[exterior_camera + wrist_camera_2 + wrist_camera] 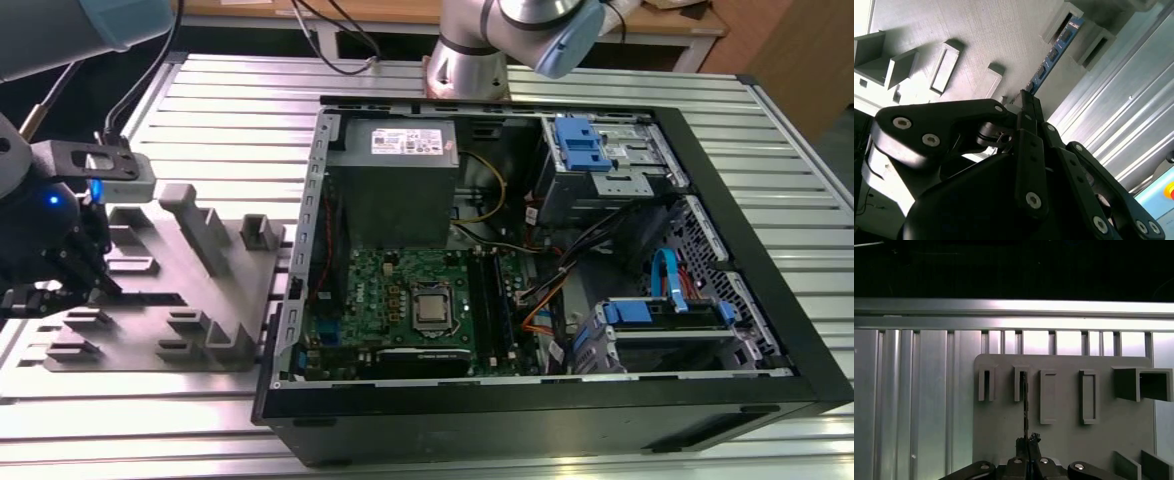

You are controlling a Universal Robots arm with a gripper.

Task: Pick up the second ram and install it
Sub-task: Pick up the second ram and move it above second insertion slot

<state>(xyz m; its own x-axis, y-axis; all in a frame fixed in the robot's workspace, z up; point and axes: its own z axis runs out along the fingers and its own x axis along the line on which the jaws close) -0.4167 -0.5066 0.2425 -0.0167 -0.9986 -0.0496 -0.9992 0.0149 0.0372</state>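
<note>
**Gripper (1027, 441) clamped on the second ram (1025, 415) at the fixture**

Gripper fingers stand together on the near end of the second ram. In both wrist views the thin board emerges straight from between the fingertips. The module stands on edge over the grey fixture plate (1064, 440), with its far end raised clear above a narrow slotted holder (1017, 385). In the second wrist view, small dark chips show along its face. How far the board is raised above the holder cannot be told.

In the exterior view the gripper hangs over the fixture plate at the exterior view's left. It is well apart from the open computer case (534, 425) and the motherboard (387, 290) inside it. Fixture and case both rest on the slatted metal surface (227, 100).

Handling assessment: the module is judged light, stiff and brittle.
- Twisting or bending loads are likely to crack the board or its solder joints.
- The contact edge and the chips are poor places to pinch; a short end or bare board margin is preferable.
- The laminate faces look smooth, so a square, flat grip guards against slip.
- A hold at one end leaves most of the length unsupported, so any tilt could knock the far end against the holder walls.
</note>
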